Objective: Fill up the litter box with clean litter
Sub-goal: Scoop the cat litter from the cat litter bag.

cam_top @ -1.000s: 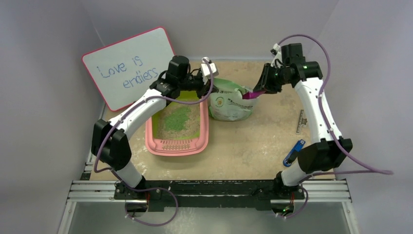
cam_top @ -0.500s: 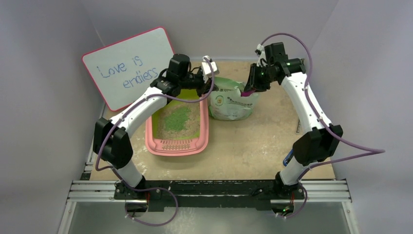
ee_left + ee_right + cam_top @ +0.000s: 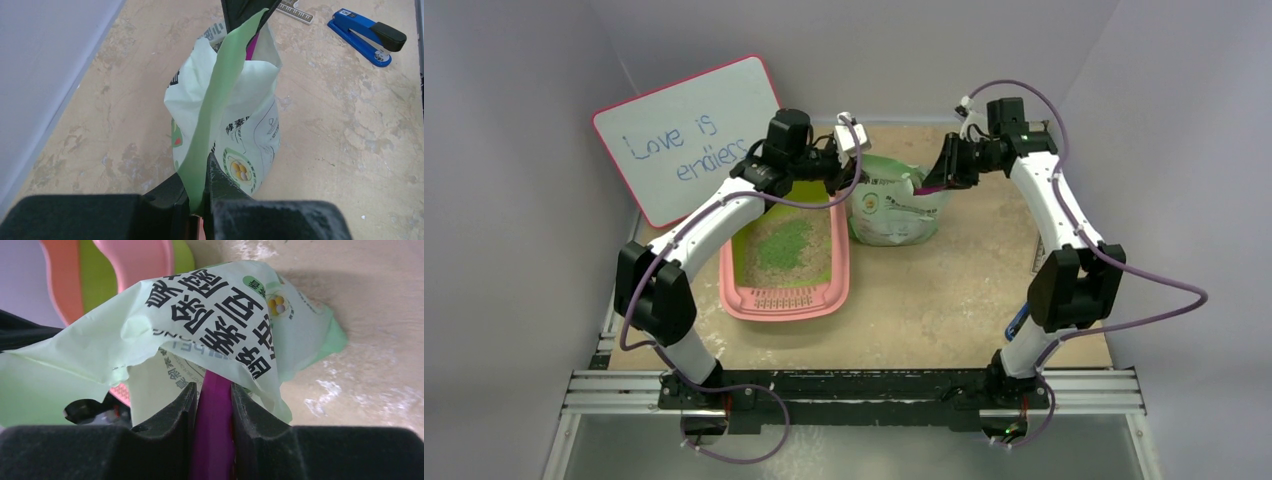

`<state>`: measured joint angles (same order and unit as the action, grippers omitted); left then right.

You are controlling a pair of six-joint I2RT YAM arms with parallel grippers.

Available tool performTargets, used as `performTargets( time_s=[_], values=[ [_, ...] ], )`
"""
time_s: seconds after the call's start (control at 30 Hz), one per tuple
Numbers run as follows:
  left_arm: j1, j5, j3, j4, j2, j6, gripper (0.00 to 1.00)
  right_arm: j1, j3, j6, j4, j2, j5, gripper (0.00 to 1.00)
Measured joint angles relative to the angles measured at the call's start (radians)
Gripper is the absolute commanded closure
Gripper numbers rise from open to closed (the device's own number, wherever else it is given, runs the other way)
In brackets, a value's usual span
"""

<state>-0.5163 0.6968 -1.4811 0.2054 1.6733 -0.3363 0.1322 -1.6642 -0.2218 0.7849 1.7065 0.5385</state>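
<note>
The pink litter box (image 3: pixel 836 268) lies left of centre, its lime-green inner wall (image 3: pixel 100 275) showing in the right wrist view. A patch of green clean litter (image 3: pixel 782 243) lies inside it among beige granules. A pale green printed bag (image 3: pixel 892 212) stands just right of the box. My left gripper (image 3: pixel 200 185) is shut on the bag's upper edge (image 3: pixel 220 100), holding it up. My right gripper (image 3: pixel 214 390) is shut on a magenta scoop handle (image 3: pixel 215 430). The scoop's far end goes under the bag's flap (image 3: pixel 215 320) and is hidden.
A whiteboard (image 3: pixel 689 135) with handwriting leans at the back left. A blue stapler (image 3: pixel 367 35) and a ruler (image 3: pixel 295 11) lie on the tabletop to the right of the bag. Grey walls close in the table on three sides.
My right arm has swung left, bringing the magenta scoop to the bag's mouth. The bag has shifted slightly left. The left gripper keeps its hold on the bag's edge.
</note>
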Motion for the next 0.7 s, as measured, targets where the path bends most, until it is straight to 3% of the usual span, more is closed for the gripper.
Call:
performTargets(
  time_s=[0.23,0.4,0.57,0.7],
  values=[
    [0.000,-0.002,0.000,-0.002,0.000,0.000,1.00,-0.116,0.212,-0.097,-0.233,-0.021,0.266,1.00],
    [0.000,0.002,0.000,-0.002,0.000,0.001,1.00,-0.167,0.365,-0.228,-0.438,-0.061,0.365,1.00],
    [0.000,0.003,0.000,-0.002,0.000,0.002,1.00,-0.229,0.547,-0.490,-0.767,-0.106,0.517,1.00],
    [0.000,0.002,0.000,-0.002,0.000,0.003,1.00,-0.273,0.700,-0.773,-1.151,-0.143,0.616,1.00]
  ],
)
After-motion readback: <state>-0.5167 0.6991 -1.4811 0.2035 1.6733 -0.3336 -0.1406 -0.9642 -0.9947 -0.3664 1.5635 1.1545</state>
